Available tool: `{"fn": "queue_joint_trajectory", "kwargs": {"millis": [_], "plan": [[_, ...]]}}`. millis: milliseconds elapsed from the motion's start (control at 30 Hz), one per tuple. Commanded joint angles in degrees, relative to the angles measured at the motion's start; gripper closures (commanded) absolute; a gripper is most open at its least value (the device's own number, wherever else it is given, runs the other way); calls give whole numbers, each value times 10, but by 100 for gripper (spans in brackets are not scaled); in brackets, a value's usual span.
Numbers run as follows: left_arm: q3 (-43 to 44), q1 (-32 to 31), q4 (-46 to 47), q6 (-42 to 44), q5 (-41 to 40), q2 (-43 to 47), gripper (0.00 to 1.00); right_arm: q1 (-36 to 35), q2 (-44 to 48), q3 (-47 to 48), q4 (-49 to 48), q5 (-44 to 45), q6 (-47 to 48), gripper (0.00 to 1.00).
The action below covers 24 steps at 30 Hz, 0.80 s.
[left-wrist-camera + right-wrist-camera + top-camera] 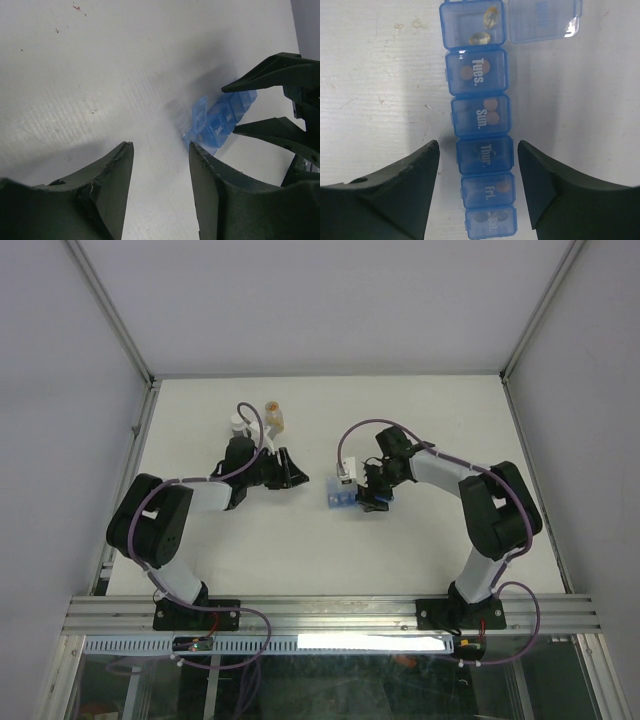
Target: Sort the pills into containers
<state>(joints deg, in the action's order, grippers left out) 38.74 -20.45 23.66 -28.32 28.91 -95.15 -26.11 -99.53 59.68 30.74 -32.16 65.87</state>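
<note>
Hovering over the white table (400,420), the right gripper (479,145) straddles the blue pill organiser (477,115) with its jaws parted. One dark finger stands on each side of the strip, and a sliver of bare table shows between each finger and the plastic, so nothing is gripped. The left gripper (161,145) sits low over bare table just short of the organiser's near end, its jaws also apart with nothing between them.

The organiser lies flat near the middle of the table, between the two arms. In the top view its long axis runs roughly left to right, mostly hidden under the right gripper. In the right wrist view it runs straight away from the fingers. The far end compartment points toward the left arm, and its lid (542,20) is flipped open to one side. Two pale yellow capsules (481,37) lie in that open compartment. Round brown pills (492,111) show through the shut lids marked Tues., Sun. and Fri. A small vial (273,418) with amber contents stands farther back on the table, behind the left gripper.
</note>
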Motion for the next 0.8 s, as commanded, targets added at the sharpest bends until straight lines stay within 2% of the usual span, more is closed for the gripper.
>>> {"fn": "queue_joint_trajectory", "kwargs": {"millis": [0, 467, 767], "plan": [[43, -12, -29, 25, -17, -22, 52, -3, -4, 27, -17, 10, -11, 35], [105, -27, -71, 39, -2, -82, 52, -20, -12, 14, -9, 31, 7, 54], [167, -37, -102, 49, 4, -138, 53, -36, -10, 7, -6, 26, 8, 58]]}}
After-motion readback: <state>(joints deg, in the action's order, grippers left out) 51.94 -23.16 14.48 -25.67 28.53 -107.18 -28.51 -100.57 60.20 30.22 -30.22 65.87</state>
